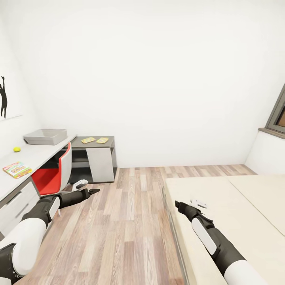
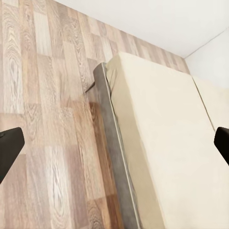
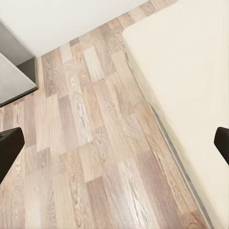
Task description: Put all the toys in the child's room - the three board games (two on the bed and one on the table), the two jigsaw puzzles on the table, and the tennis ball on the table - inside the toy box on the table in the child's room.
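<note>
White-walled child's room, plank floor, both arms empty between counter and bed.

Head view: on pale counter (image 1: 35, 152), grey flared toy box (image 1: 45, 136), tennis ball (image 1: 16, 149), flat board game (image 1: 17, 169); jagged jigsaw puzzles (image 1: 95, 140) on dark cabinet top. Thin, stiff, light; best pinched by an edge. Left wrist view: beige bed (image 2: 162, 143); jaws spread. Right wrist view: jaws spread likewise.

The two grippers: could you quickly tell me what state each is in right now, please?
Left gripper: open, fingers wide apart, holding nothing, above the wood floor.
Right gripper: open, holding nothing, beside the bed.
</note>
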{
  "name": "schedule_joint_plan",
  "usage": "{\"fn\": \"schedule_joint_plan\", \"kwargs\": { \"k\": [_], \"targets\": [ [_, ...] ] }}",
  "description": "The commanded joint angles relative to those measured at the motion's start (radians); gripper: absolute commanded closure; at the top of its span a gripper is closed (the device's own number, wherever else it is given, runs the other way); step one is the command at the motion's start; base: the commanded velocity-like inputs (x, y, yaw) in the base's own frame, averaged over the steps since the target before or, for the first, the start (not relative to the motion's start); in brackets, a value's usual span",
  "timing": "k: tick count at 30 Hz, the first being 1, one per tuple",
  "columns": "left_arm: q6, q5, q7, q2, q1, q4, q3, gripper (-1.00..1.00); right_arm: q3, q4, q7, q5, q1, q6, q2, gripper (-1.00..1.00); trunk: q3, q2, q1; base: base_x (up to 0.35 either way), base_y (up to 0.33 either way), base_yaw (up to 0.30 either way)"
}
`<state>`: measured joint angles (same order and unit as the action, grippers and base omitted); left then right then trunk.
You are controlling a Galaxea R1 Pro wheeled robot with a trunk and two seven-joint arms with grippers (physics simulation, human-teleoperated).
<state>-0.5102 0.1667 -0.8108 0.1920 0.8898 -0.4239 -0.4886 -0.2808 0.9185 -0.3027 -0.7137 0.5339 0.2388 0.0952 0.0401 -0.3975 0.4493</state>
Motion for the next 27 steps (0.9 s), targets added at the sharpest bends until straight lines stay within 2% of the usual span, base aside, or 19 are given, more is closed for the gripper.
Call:
{"fn": "schedule_joint_plan", "kwargs": {
  "k": [1,27],
  "targets": [
    [-0.007,0.010,-0.007,-0.001,0.001,-0.001,-0.008,-1.00,-0.005,0.002,-0.009,-0.007,0.001,0.002,0.001,-1.00,0.002,-0.002,0.001,0.000,-0.087,0.000],
    [-0.007,0.010,-0.008,-0.001,0.001,-0.001,-0.008,-1.00,-0.005,0.002,-0.009,-0.007,0.001,0.002,0.001,-1.00,0.002,-0.002,0.001,0.000,-0.097,0.000]
  ]
}}
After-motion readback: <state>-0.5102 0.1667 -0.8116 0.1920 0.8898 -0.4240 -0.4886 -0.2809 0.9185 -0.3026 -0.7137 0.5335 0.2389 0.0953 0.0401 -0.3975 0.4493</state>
